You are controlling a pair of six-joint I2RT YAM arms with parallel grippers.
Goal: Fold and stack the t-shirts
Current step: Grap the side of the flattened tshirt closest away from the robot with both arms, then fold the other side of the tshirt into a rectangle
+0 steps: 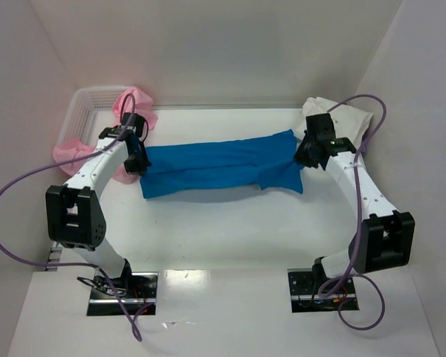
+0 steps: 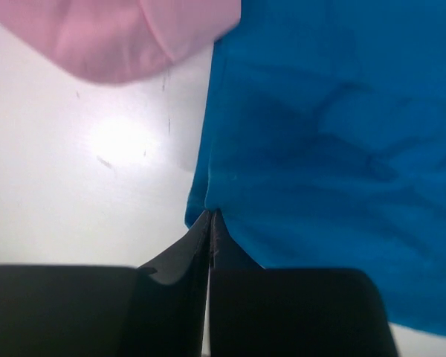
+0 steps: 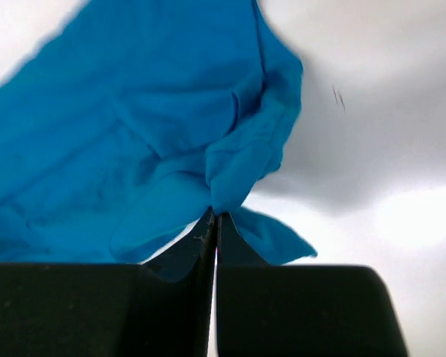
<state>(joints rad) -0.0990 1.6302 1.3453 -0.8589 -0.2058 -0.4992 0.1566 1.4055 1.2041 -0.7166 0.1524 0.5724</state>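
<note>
The bright blue t-shirt (image 1: 219, 167) is stretched out between my two grippers across the middle of the table. My left gripper (image 1: 137, 165) is shut on its left edge; the wrist view shows the blue cloth (image 2: 334, 163) pinched at the fingertips (image 2: 211, 216). My right gripper (image 1: 306, 152) is shut on its right edge, with bunched blue cloth (image 3: 171, 141) held at the fingertips (image 3: 214, 217). A pale pink t-shirt (image 1: 134, 104) hangs over the basket at the back left, also in the left wrist view (image 2: 126, 33). A cream-white t-shirt (image 1: 342, 119) lies at the back right.
The white lattice basket (image 1: 89, 104) stands at the back left corner, with more pink cloth (image 1: 70, 149) draped over its near side. White walls close in the table on three sides.
</note>
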